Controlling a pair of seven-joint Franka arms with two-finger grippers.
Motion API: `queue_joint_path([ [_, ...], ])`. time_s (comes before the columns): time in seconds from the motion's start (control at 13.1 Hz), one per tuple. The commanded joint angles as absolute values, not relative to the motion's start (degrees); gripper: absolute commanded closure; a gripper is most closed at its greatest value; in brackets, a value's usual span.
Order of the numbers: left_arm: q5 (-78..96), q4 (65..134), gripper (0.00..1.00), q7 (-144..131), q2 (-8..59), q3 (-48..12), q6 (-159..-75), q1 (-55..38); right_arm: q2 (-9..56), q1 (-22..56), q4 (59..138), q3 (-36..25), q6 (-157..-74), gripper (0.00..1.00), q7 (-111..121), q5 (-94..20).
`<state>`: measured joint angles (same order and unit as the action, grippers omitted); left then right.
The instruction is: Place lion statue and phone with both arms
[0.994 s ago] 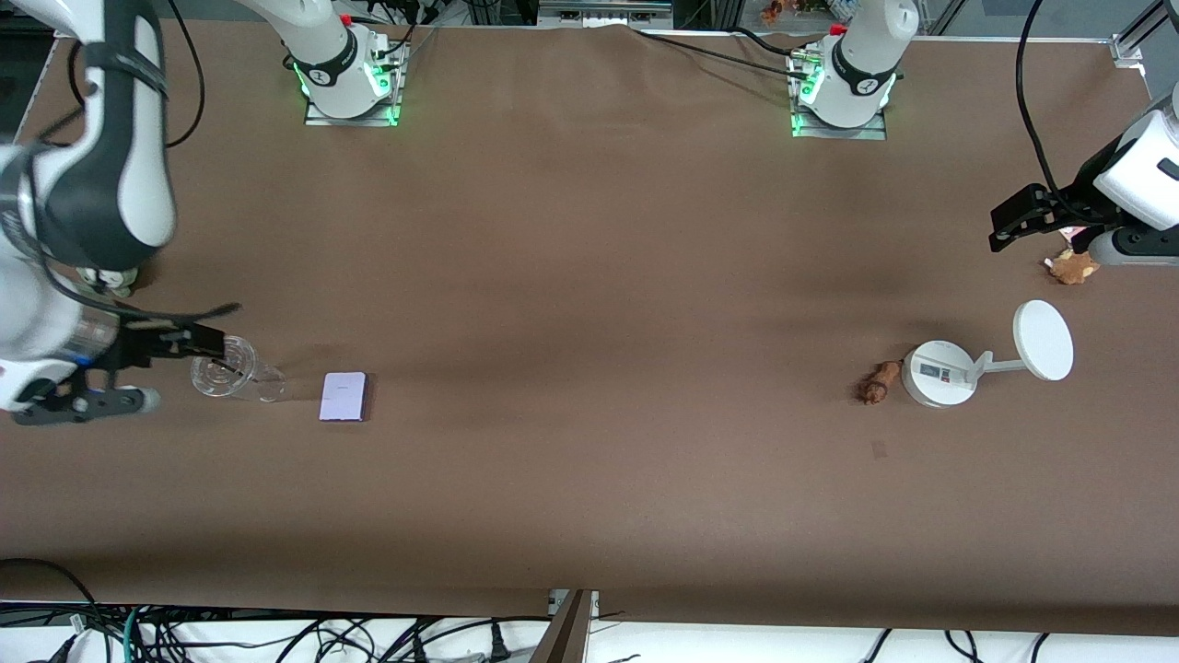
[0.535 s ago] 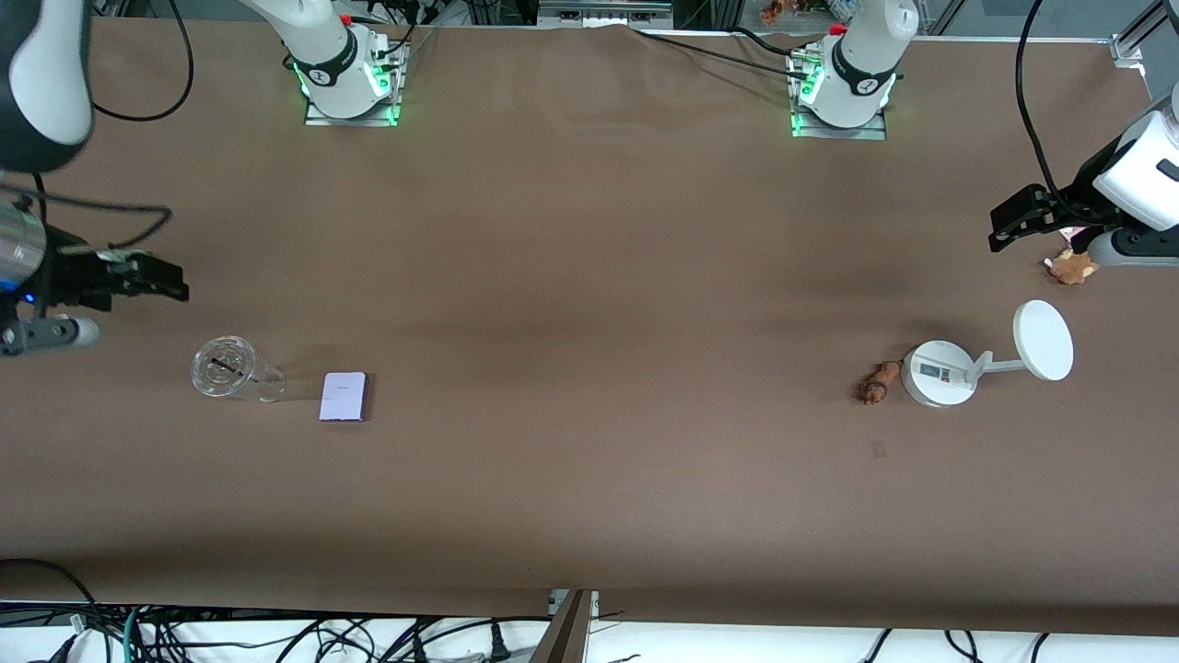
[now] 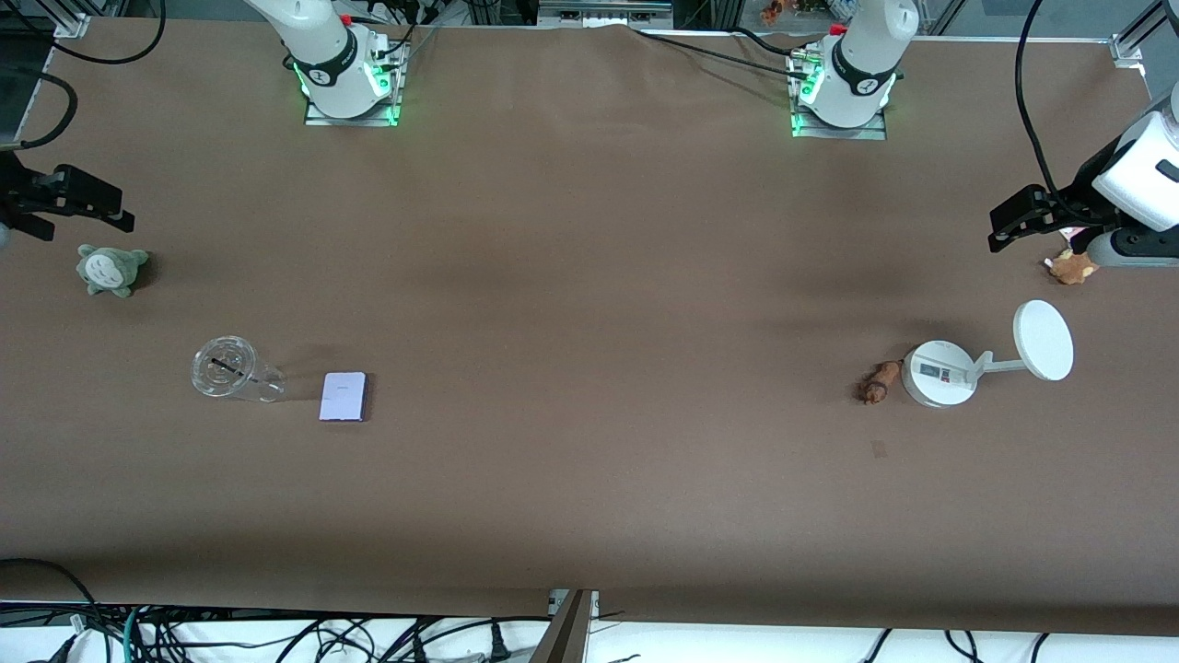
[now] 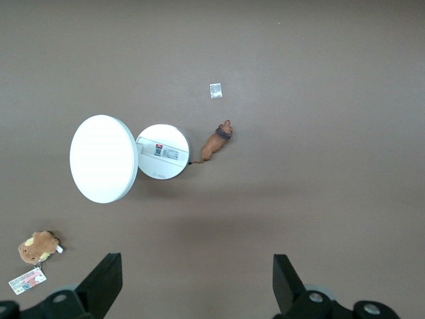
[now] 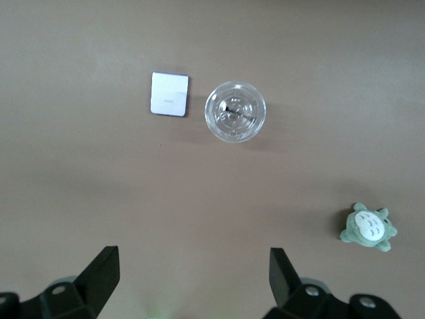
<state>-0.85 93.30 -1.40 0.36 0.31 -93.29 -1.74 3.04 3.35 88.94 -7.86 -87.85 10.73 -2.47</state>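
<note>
Two arms show in the front view, each drawn out to its own end of the brown counter (image 3: 589, 276). The right claw (image 3: 78, 204) hangs at the right arm's end, up above a small grey-green plush (image 3: 110, 269), holding nothing. The left claw (image 3: 1018, 219) hangs at the left arm's end, close by a brown-and-white plush (image 3: 1071, 267), also holding nothing. The phone (image 3: 344, 397) lies flat on the counter toward the right arm's end, just beside a clear plastic cup (image 3: 230, 370) and apart from it; both lie nearer the front camera than the grey-green plush. The lion statue (image 3: 879, 382) lies toward the left arm's end, right against the round base of a white stand (image 3: 939, 373), whose disc (image 3: 1043, 340) reaches out toward the left arm's end.

From the left wrist view, the two dark fingers (image 4: 99, 286) of the left claw (image 4: 192, 286) stand wide apart with bare counter (image 4: 319, 212) between them. The lion statue (image 4: 216, 141) lies with its tail end at the stand's base (image 4: 163, 151); the disc (image 4: 103, 158) sits beside the base, and the brown-and-white plush (image 4: 38, 246) with its tag lies well apart from them.

From the right wrist view, the fingers (image 5: 99, 276) of the right claw (image 5: 189, 276) are likewise spread wide over bare counter (image 5: 199, 199). The phone (image 5: 169, 94) lies just beside the clear cup (image 5: 235, 111), not touching, and the grey-green plush (image 5: 368, 226) lies well apart from both.
</note>
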Motion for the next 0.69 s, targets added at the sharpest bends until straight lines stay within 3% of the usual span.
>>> queue_joint_path([
  [0.0,-1.5,91.5,0.0,-0.6,1.1,0.5,-91.9,-2.1,2.9,2.9,90.3,-6.9,-86.7,0.0,10.1,-1.4],
  [0.61,-1.5,91.5,0.0,-0.5,1.1,0.5,-91.9,-2.1,4.4,2.9,87.7,-6.9,-86.0,0.0,8.5,0.0],
])
